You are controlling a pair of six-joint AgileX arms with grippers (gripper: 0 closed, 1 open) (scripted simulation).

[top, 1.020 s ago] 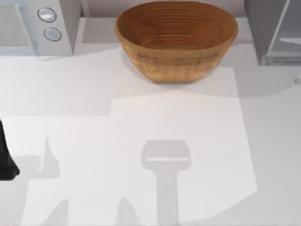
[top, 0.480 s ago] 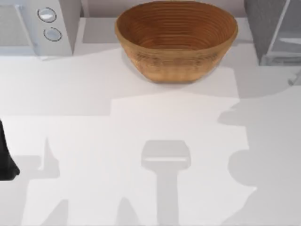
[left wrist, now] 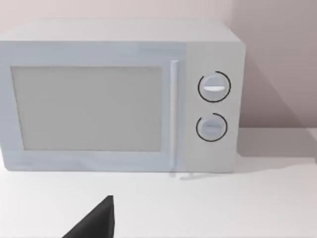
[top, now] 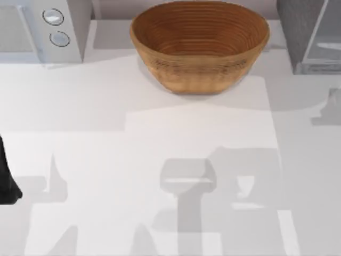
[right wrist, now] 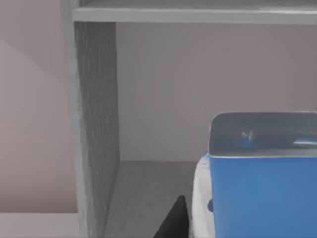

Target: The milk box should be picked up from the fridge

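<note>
My right tool [right wrist: 174, 223] shows one dark fingertip at the open fridge [right wrist: 94, 124], right at the blue-and-white milk box [right wrist: 257, 193]; I cannot tell its fingers' state. My left arm [top: 6, 176] waits at the desk's [top: 133, 149] left edge

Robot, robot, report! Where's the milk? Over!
Small blue-and-white milk box at dark-grey fridge. Right claw at it, can't tell its fingers' state. Left arm parked at table's left edge.
</note>
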